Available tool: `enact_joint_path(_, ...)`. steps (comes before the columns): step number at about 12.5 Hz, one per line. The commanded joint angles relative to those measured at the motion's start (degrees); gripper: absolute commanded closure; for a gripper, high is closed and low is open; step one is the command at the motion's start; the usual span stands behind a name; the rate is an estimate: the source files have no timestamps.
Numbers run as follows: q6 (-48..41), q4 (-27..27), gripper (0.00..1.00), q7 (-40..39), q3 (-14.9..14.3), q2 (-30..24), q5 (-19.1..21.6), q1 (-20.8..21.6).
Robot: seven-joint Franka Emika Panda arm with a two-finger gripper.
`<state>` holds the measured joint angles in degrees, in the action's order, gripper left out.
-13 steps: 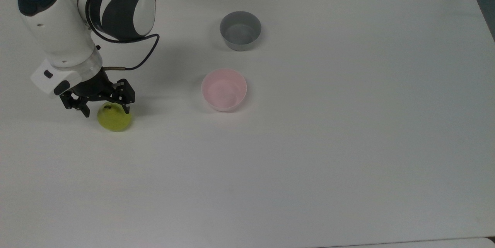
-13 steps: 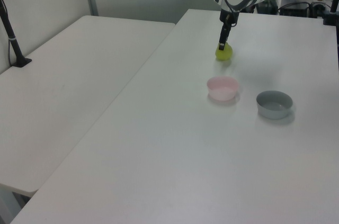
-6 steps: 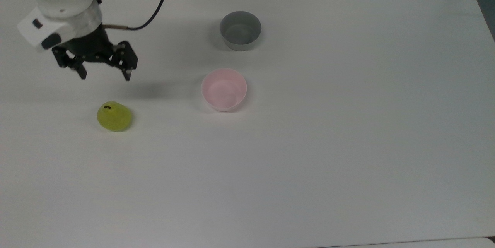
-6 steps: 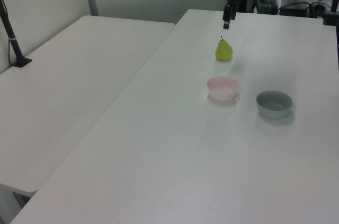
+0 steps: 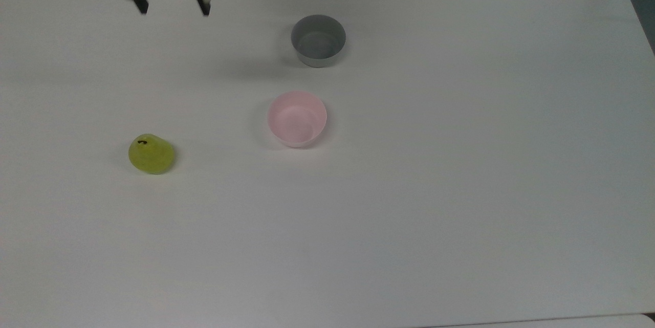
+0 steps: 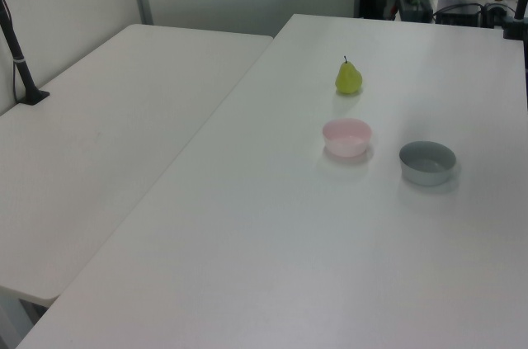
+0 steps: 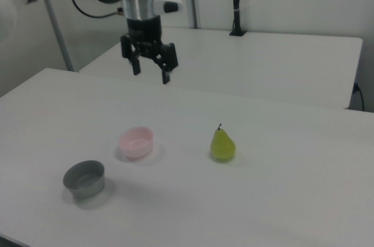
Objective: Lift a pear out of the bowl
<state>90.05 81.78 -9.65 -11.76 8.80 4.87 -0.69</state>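
— So, where is the fruit from where you sit?

— I see the small rounded yellow-green pear [image 5: 151,154] standing upright on the wide white table [image 5: 409,215], stem up, outside the small round pale pink plastic bowl [image 5: 297,118]; in the top view it sits well off to the top view's left of that bowl, with bare table between them; in the right view the pear [image 7: 222,144] is on the right view's right of the pink bowl [image 7: 136,142]; in the left view the pear [image 6: 348,78] lies beyond the pink bowl [image 6: 346,136], nearer the far edge.

— And the pink bowl itself?

— I see nothing in it; the small round grey bowl [image 5: 318,40] of similar size stands near it, apart from it, above it in the top view; in the left view the grey bowl [image 6: 427,162] is on the left view's right of the pink one; in the right view the grey bowl [image 7: 85,178] is nearer the camera than the pink one.

— The arm?

— My black two-finger gripper [image 5: 172,3] hangs in the air high above the table, well away from the pear and up and to the top view's left of the pink bowl; its fingers are spread wide and hold nothing; in the right view the gripper [image 7: 151,70] points down under the white wrist, higher up and nearer the camera than the pink bowl.
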Motion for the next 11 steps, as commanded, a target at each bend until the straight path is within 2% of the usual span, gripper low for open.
enact_joint_path(1, -5.1, 2.9, 0.0, 4.1, 0.1, -6.5, -0.6, 1.6)
enact_joint_path(4, -1.0, 8.8, 0.0, 3.9, 0.8, -10.6, 0.8, 1.9)
enact_joint_path(7, 1.8, 8.9, 0.0, -3.2, 3.4, -9.8, 0.1, -0.1)
enact_joint_path(9, 2.4, 8.8, 0.0, -4.1, 5.2, -8.4, -2.9, -0.2)
enact_joint_path(11, 2.6, 8.7, 0.0, -4.0, 5.3, -8.3, -3.1, -0.2)
